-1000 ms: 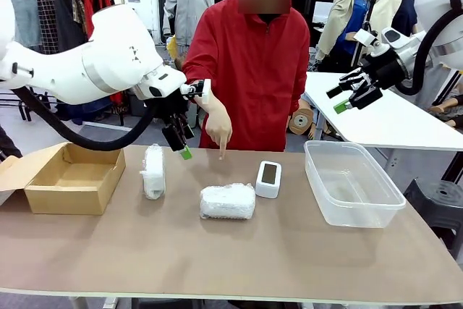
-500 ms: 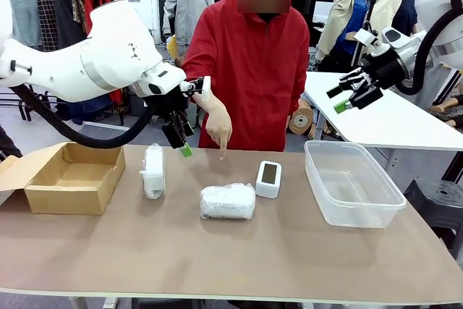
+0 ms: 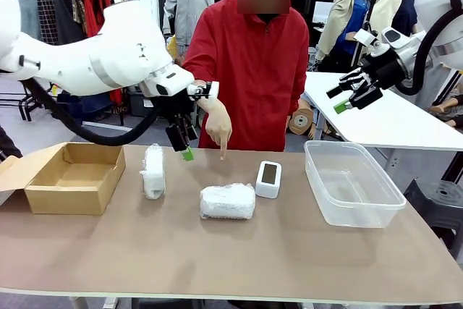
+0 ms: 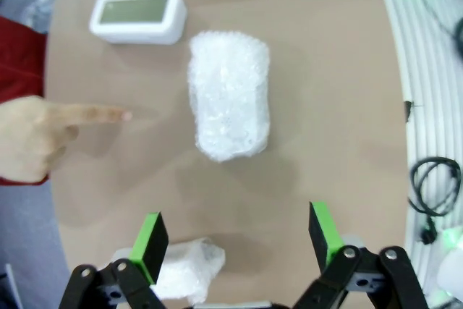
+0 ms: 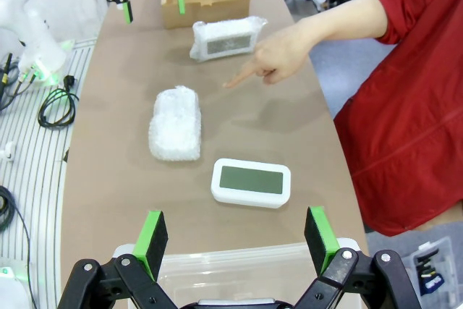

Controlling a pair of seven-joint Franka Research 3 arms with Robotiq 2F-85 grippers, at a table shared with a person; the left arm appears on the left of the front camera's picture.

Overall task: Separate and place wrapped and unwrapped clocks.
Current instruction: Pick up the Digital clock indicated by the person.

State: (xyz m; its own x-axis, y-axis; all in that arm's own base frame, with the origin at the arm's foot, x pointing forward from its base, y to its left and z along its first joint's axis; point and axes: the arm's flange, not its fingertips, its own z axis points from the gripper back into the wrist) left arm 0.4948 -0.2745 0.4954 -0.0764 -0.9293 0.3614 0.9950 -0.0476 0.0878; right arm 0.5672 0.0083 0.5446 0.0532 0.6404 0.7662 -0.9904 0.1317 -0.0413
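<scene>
Front view: my left claw (image 3: 182, 145) wide open, empty, up beyond centre bundle (image 3: 227, 201); hand (image 3: 217, 127) points beyond bundle too, so dropping could strike it.

We are reading no text, label, brand or number anywhere. The small dark marks (image 3: 135, 52) on the left arm's (image 3: 108, 59) white shell, at ten o'clock, are too tiny to make out. The bare clock's (image 3: 268, 179) grey screen (image 5: 250, 179) is giving us no legible digits.
</scene>
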